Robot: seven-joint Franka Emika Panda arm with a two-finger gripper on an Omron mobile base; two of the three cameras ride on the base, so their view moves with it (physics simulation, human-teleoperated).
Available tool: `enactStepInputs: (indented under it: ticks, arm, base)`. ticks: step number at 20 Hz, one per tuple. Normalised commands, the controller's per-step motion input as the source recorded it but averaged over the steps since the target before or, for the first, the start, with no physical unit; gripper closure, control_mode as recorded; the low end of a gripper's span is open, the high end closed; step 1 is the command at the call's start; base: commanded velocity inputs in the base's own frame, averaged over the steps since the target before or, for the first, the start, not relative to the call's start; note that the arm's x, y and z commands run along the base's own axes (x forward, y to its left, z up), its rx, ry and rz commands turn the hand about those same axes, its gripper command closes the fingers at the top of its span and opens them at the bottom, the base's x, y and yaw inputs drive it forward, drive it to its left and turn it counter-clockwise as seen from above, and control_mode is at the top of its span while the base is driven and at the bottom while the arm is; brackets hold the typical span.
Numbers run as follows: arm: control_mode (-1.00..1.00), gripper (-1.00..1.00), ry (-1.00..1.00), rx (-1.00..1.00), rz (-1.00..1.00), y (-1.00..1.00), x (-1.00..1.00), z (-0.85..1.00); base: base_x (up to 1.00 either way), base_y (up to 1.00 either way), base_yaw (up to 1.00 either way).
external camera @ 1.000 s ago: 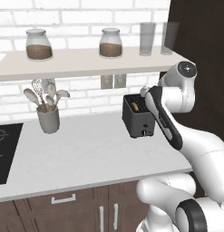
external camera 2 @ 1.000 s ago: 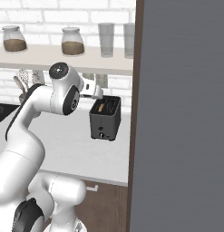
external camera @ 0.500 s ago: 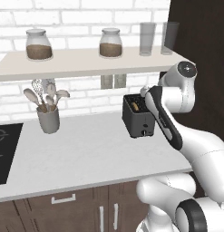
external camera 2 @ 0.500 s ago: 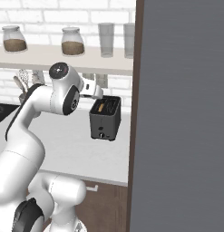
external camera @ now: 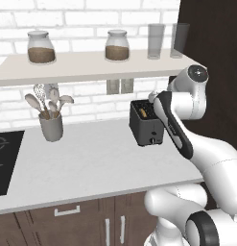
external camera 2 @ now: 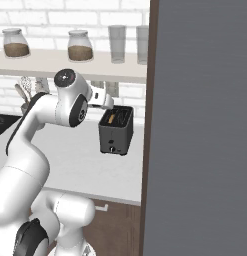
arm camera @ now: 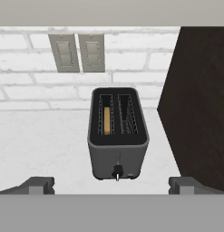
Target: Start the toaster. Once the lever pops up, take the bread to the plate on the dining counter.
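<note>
So far nothing of the task beyond perhaps starting the toaster looks done: the small boxy dark grey toaster (arm camera: 118, 136) stands on the pale worktop (external camera: 91, 163) against the white brick wall, hard by the tall dark cabinet side (arm camera: 199, 99), and the tan slice of bread (arm camera: 106, 120) sits down in its left-hand slot as the hand view shows it, the other slot holding no bread. The small lever on the toaster's narrow face (arm camera: 117, 171) appears low on that face, but whether it is already pressed home or waiting to be pushed cannot be told from these pictures. The two-finger gripper (arm camera: 111, 185) hovers above and in front of the toaster, its dark fingertips (arm camera: 38, 185) spread as wide as they go, one at each side of the hand view and holding nothing, touching nothing. In the right base view the gripper (external camera 2: 106, 100) hangs just beside the toaster's top, near its back edge. By my judgement, waiting for the toasting to finish, lifting the bread out and carrying it off to the plate all remain.
</note>
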Motion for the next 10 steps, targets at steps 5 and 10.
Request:
enactStepInputs:
  ticks: [5,10]
  arm:
    - [-1.0,-1.0,0.0,0.0,0.0,0.0,0.0,0.0]
    - [-1.0,-1.0,0.0,0.0,0.0,0.0,0.0,0.0]
  base:
    - [0.0,0.0,0.0]
    - [0.0,0.0,0.0]
